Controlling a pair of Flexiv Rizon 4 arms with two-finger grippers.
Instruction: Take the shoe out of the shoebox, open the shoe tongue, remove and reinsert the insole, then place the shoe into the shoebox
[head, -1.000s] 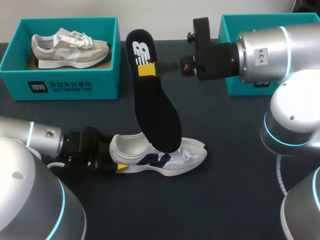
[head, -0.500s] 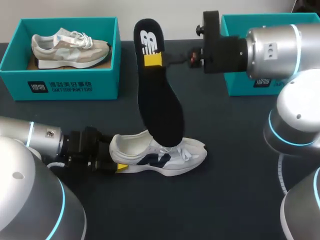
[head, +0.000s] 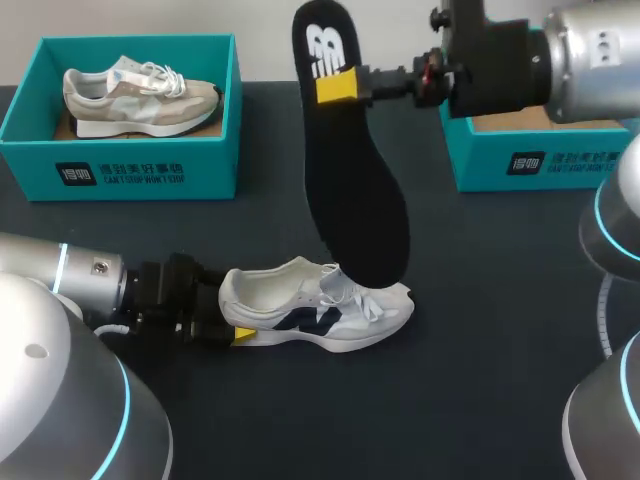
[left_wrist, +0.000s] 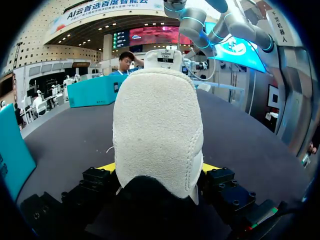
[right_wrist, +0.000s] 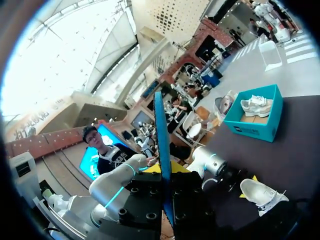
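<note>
A white shoe (head: 330, 308) with a dark side mark lies on its sole on the dark table, toe to the right. My left gripper (head: 226, 316) is shut on its heel. In the left wrist view the heel (left_wrist: 157, 125) fills the space between the two yellow tips of that gripper (left_wrist: 157, 170). My right gripper (head: 338, 86) is shut on the heel end of a black insole (head: 355, 190). The insole hangs slanted, its toe end well above the shoe. In the right wrist view the insole (right_wrist: 163, 150) is edge-on between the fingers of the right gripper (right_wrist: 168, 172).
A teal shoebox (head: 120, 170) at the back left holds a beige shoe (head: 140, 95). A second teal shoebox (head: 540, 165) stands at the back right, partly behind my right arm. Dark table lies bare in front of the white shoe.
My right gripper has carried the insole up and to the right, so its toe end has swung from over the shoe's opening to over the laces. The left arm and shoe stayed still.
</note>
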